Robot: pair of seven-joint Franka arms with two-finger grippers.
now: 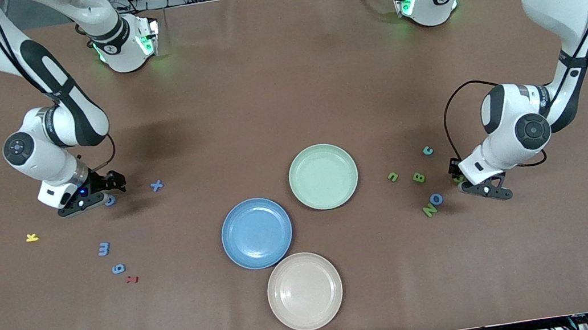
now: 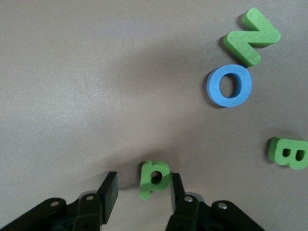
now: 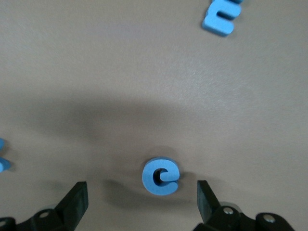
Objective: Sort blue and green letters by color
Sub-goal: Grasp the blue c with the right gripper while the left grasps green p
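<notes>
Overall, from the front view, three plates are recorded mid-table: a blue plate [image 1: 256,233], a green plate [image 1: 323,176] and a beige plate [image 1: 305,290], all bare, so no letter is judged sorted yet. Loose blue letters are listed toward the right arm's end: an X [image 1: 157,186], a 3 [image 1: 104,248], a 9 [image 1: 118,268]; a yellow letter [image 1: 32,237] and a dark red letter [image 1: 132,279] lie among them. Toward the left arm's end a teal-blue letter [image 1: 428,151], two green letters [image 1: 393,177] [image 1: 418,177], a blue O [image 1: 436,199] and a green N [image 1: 429,210] are noted. The right gripper [image 1: 94,194] and the left gripper [image 1: 460,179] are both held low at the table.

Left wrist view: a green P [image 2: 154,178] is seen between the partly closed fingers, one finger [image 2: 176,190] touching it, the other apart; no firm grasp is shown. The O [image 2: 229,85], N [image 2: 251,36] and a green B [image 2: 288,153] lie near.

Right wrist view: a blue e [image 3: 161,176] is bracketed by widely spread fingers [image 3: 77,199], untouched. Every letter is left to be placed.
</notes>
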